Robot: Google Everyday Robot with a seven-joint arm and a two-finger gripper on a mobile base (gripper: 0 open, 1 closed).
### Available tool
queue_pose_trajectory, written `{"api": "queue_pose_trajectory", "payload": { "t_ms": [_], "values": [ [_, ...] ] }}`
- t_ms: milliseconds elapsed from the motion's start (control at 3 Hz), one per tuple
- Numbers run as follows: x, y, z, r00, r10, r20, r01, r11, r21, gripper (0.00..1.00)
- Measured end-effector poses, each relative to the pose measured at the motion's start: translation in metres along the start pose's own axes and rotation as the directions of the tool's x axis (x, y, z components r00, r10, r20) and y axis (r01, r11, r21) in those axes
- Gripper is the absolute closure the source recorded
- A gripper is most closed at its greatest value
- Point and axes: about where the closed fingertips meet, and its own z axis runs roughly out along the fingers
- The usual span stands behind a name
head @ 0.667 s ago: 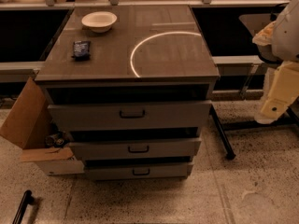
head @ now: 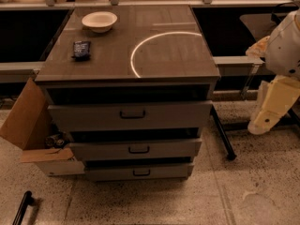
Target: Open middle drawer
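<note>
The grey cabinet (head: 126, 55) has three stacked drawers. The middle drawer (head: 178, 148) has a medium-height flat front with a small dark pull handle (head: 139, 149) at its centre. It sits between the taller top drawer (head: 187, 115) and the slim bottom drawer (head: 168, 171). A dark gap shows above its front. My gripper (head: 258, 125) hangs on the cream arm (head: 276, 97) at the right edge, well to the right of the cabinet and apart from every handle.
A white bowl (head: 99, 20) and a small dark packet (head: 81, 49) lie on the cabinet top. An open cardboard box (head: 28, 121) leans against the cabinet's left side. A black table leg (head: 222, 137) slants down on the right. A dark bar (head: 22, 207) lies on the floor at lower left.
The arm with my gripper has shifted slightly down and to the left. The drawers have not moved.
</note>
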Motion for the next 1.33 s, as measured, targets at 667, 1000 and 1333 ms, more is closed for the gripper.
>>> {"api": "queue_pose_trajectory", "payload": {
  "t_ms": [667, 1000, 1333],
  "values": [
    [-0.027, 0.071, 0.12, 0.98, 0.048, 0.191, -0.01, 0.9804, -0.197, 0.0],
    [-0.025, 0.082, 0.131, 0.982, 0.054, 0.184, -0.012, 0.9753, -0.221, 0.0],
    [-0.025, 0.082, 0.132, 0.982, 0.053, 0.183, -0.012, 0.9753, -0.221, 0.0]
  ]
}}
